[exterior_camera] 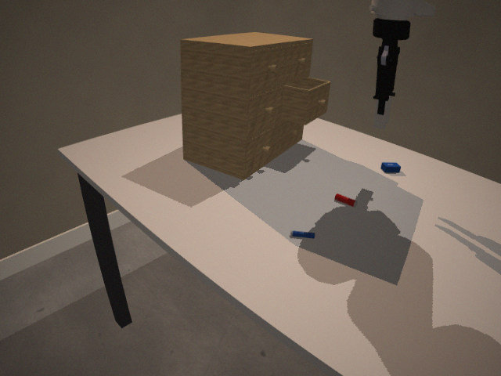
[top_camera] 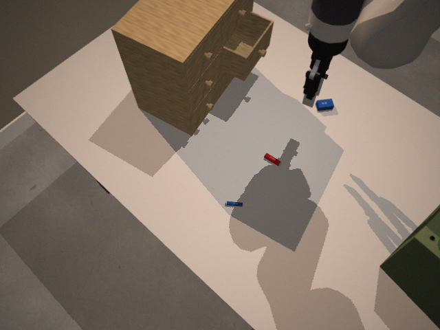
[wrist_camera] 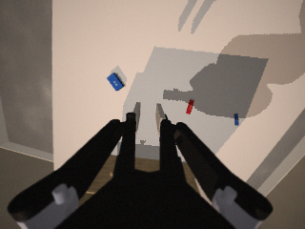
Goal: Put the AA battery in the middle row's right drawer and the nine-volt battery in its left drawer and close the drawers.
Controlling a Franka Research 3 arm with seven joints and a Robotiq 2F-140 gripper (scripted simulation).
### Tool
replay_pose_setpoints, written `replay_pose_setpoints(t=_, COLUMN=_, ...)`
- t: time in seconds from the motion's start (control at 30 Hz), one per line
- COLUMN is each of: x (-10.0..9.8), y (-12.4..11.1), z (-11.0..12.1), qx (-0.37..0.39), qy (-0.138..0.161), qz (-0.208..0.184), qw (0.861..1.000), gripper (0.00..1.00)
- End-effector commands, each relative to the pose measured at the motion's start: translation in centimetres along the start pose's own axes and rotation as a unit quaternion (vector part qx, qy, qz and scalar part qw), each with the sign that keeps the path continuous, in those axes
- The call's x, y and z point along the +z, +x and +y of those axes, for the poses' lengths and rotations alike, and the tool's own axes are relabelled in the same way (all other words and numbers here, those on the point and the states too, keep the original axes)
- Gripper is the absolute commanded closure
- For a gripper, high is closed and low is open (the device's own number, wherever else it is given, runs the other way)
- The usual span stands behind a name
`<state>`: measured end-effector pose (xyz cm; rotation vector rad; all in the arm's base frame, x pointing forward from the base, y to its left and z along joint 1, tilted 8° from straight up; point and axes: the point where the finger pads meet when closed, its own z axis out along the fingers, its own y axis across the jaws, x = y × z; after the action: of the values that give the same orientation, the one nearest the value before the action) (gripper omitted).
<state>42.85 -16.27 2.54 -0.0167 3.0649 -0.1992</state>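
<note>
From the top view, the end effector (top_camera: 309, 95) hangs high over the bench (top_camera: 372, 149), fingers drawn narrow with nothing between them. Just beside it in this view lies the blue nine-volt battery (top_camera: 324, 104). The red AA battery (top_camera: 271, 159) lies farther off toward the near edge, and a slim blue cell (top_camera: 234, 203) farther still. The small chest (top_camera: 170, 64) stands off to one side, one middle-row drawer (top_camera: 250, 40) pulled partly out.

From the exterior view, the end effector (exterior_camera: 380, 109) is well above the bench (exterior_camera: 170, 202), level with the open drawer (exterior_camera: 307, 99). The nine-volt battery (exterior_camera: 391, 166) rests flat far below it, the AA battery (exterior_camera: 344, 198) nearer the camera.

From the wrist view, the fingertips point down, close together. The nine-volt battery (wrist_camera: 115, 81) lies ahead and to one side, the AA battery (wrist_camera: 190, 107) to the other.

The step looks like an approach to a battery. To do it well, centre over the chosen battery, widen the fingers past its narrow side, descend straight, and close across the short faces.
</note>
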Motion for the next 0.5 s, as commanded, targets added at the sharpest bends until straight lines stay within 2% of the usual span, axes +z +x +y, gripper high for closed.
replay_pose_setpoints(t=0.0, x=0.3, y=-0.5, z=0.5, qx=0.043, qy=0.002, qz=-0.006, qw=0.999, gripper=0.80)
replay_pose_setpoints(t=0.07, x=0.8, y=-0.9, z=1.4, qx=0.044, qy=0.001, qz=-0.008, qw=0.999, gripper=0.80)
replay_pose_setpoints(t=0.17, x=0.8, y=-0.9, z=1.4, qx=0.044, qy=0.001, qz=-0.008, qw=0.999, gripper=0.80)
replay_pose_setpoints(t=0.2, x=1.4, y=-1.2, z=2.4, qx=0.045, qy=-0.001, qz=-0.010, qw=0.999, gripper=0.80)
replay_pose_setpoints(t=0.3, x=1.4, y=-1.2, z=2.4, qx=0.045, qy=-0.001, qz=-0.010, qw=0.999, gripper=0.80)
replay_pose_setpoints(t=0.33, x=1.9, y=-1.6, z=3.4, qx=0.046, qy=-0.003, qz=-0.013, qw=0.999, gripper=0.80)
replay_pose_setpoints(t=0.43, x=1.9, y=-1.6, z=3.4, qx=0.046, qy=-0.003, qz=-0.013, qw=0.999, gripper=0.80)
replay_pose_setpoints(t=0.47, x=2.5, y=-1.8, z=4.5, qx=0.046, qy=-0.006, qz=-0.015, qw=0.999, gripper=0.80)
